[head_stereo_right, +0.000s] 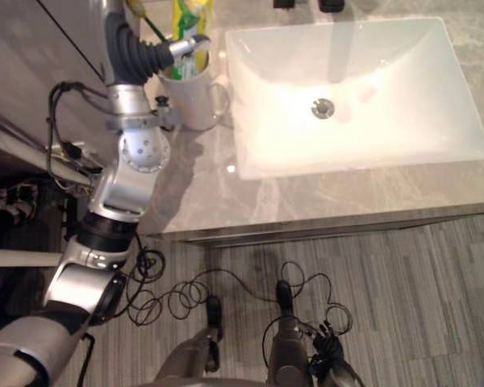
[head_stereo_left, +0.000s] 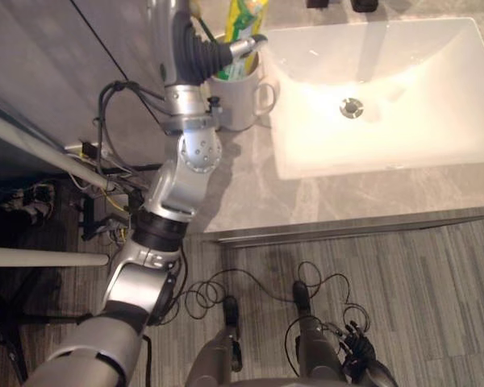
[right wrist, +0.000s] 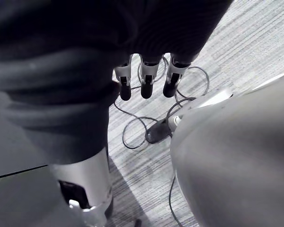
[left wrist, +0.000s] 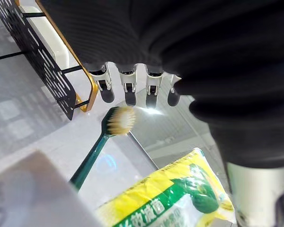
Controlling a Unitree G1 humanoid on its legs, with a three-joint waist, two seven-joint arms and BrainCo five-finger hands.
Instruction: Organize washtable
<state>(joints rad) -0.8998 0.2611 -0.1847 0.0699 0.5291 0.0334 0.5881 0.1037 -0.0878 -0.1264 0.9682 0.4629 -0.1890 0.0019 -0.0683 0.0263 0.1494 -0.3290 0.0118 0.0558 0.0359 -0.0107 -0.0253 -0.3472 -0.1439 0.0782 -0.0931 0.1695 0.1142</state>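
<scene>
While the left hand (head_stereo_left: pixel 216 55) hovers over the mug (head_stereo_left: pixel 238 105) with straight, empty fingers, toothbrush (left wrist: pixel 102 142) and tube (left wrist: pixel 165 198) stand inside; the right hand (right wrist: pixel 146 82) hangs relaxed, empty.

The left arm (head_stereo_left: pixel 173 193) is built of rounded silver-grey segments, with a black band between two of them and a ball-shaped joint dotted with small screw heads. A dark ribbed cover (head_stereo_left: pixel 195 48) sheathes the base of each thumb. The left hand (left wrist: pixel 128 90) and right hand (right wrist: pixel 145 82) have silver fingers ending in dark tips.
</scene>
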